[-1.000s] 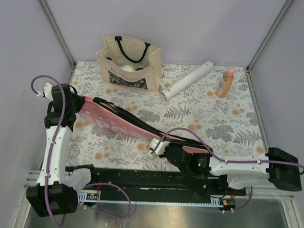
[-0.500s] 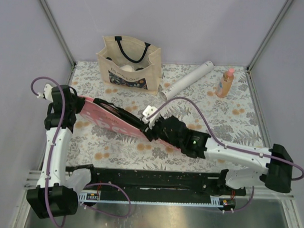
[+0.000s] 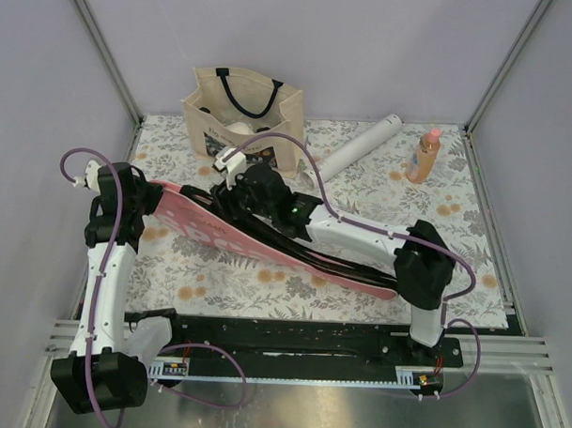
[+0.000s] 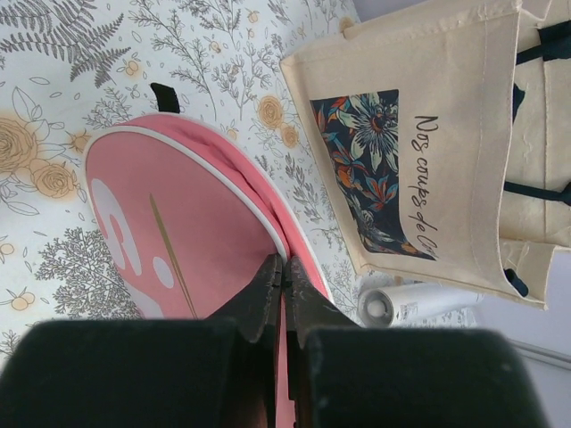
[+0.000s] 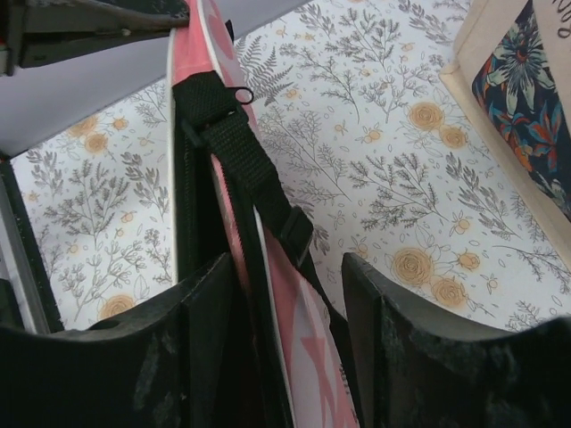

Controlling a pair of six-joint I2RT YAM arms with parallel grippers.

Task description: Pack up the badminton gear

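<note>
Pink case [image 4: 178, 205] | left tool [image 4: 282, 261] clamped on its rim | right tool [image 5: 290, 267] open, straddling its edge

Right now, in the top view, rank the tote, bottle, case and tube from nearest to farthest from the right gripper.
From the right gripper:
1. case: directly at it, lying across the left half of the table.
2. tote: just behind it, back left.
3. tube: back middle, lying slantwise.
4. bottle: back right, beyond the tube.
</note>
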